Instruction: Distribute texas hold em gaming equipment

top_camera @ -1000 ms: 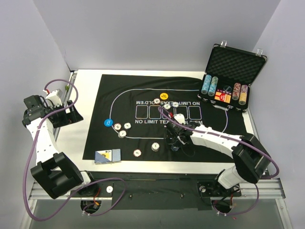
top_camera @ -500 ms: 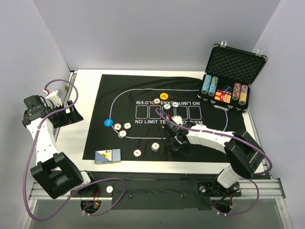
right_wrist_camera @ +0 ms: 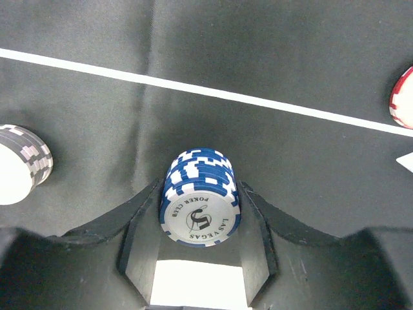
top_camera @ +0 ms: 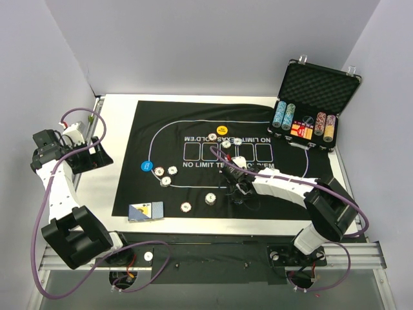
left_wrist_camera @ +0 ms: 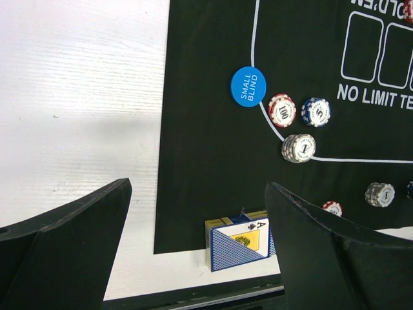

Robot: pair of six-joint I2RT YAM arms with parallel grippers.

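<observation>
Centrally, black mat (top_camera: 174,123), chips (top_camera: 186,206), white table (top_camera: 119,116).

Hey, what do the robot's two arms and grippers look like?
The left arm and right arm have white links, bulky black joints and loose purple cables. The left gripper and right gripper have broad matte-black fingers.

Right gripper (top_camera: 236,188) is sitting low on the black felt mat with white Hold'em lettering (top_camera: 168,116), among scattered small white-edged poker chips (top_camera: 210,198). Left gripper (top_camera: 97,157) is hanging beside the mat's left edge. Blue-backed card deck (top_camera: 146,211) is lying at the near edge.
</observation>
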